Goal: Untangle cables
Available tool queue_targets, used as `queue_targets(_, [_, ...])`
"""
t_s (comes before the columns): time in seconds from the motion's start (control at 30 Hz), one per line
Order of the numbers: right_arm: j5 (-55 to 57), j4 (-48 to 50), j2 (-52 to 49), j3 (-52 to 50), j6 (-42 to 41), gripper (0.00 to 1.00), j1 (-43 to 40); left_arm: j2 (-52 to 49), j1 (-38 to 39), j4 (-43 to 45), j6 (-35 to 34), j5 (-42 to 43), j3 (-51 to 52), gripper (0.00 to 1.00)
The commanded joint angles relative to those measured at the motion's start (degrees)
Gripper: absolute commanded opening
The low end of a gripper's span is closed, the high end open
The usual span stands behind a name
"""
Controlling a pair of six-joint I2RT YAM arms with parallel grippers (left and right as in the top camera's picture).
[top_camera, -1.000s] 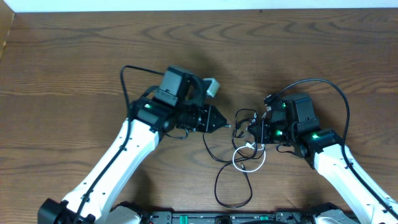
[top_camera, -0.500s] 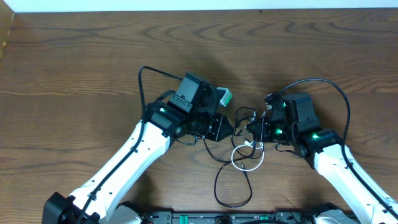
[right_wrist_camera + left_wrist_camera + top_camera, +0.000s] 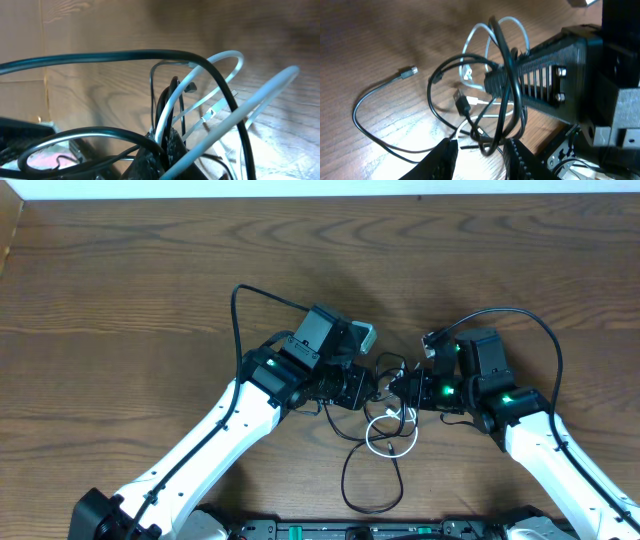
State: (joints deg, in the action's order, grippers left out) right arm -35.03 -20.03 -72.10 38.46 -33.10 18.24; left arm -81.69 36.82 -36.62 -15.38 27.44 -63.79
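The black cable (image 3: 350,478) and the white cable (image 3: 392,450) lie tangled on the wooden table between my two arms. My right gripper (image 3: 405,391) is shut on strands of both; in the right wrist view its jaws (image 3: 167,142) pinch a white strand (image 3: 220,65) and a black strand (image 3: 125,55) together. My left gripper (image 3: 369,391) sits close against the tangle from the left. Its fingers (image 3: 445,160) stand apart, and a low loop of the black cable (image 3: 487,146) lies between the tips. A small black plug end (image 3: 410,71) rests free on the wood.
A long loop of the black cable trails toward the table's near edge (image 3: 370,515). The thicker arm cables (image 3: 262,298) arch over both wrists. My right gripper's ribbed finger (image 3: 540,70) fills the right half of the left wrist view, a finger's width from the left fingertips.
My left arm has moved right, up to the tangle, and its jaws have parted. The right gripper stays shut on the cables, and the loops have shifted slightly left.
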Motion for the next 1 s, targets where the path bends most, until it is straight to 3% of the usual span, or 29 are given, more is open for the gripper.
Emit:
queue_targets(0.0, [-3.61, 0.17, 0.35, -0.07, -1.18, 0.01, 0.17, -0.37, 0.13, 0.50, 0.48, -1.16, -0.17, 0.35])
queue_targets(0.33, [-4.61, 1.05, 0.37, -0.07, -2.25, 0.01, 0.17, -0.42, 0.24, 0.66, 0.48, -1.14, -0.17, 0.19])
queue_targets(0.4, [-4.57, 1.05, 0.37, -0.07, -2.25, 0.01, 0.17, -0.42, 0.28, 0.61, 0.48, -1.14, -0.17, 0.08])
queue_targets(0.6, [-2.91, 0.94, 0.35, -0.07, -2.23, 0.01, 0.17, -0.42, 0.28, 0.55, 0.50, -1.14, -0.17, 0.08])
queue_targets(0.97, [16.50, -10.56, 0.35, -0.07, -2.16, 0.01, 0.17, 1.09, -1.97, -0.87, 0.48, -0.92, -0.28, 0.08])
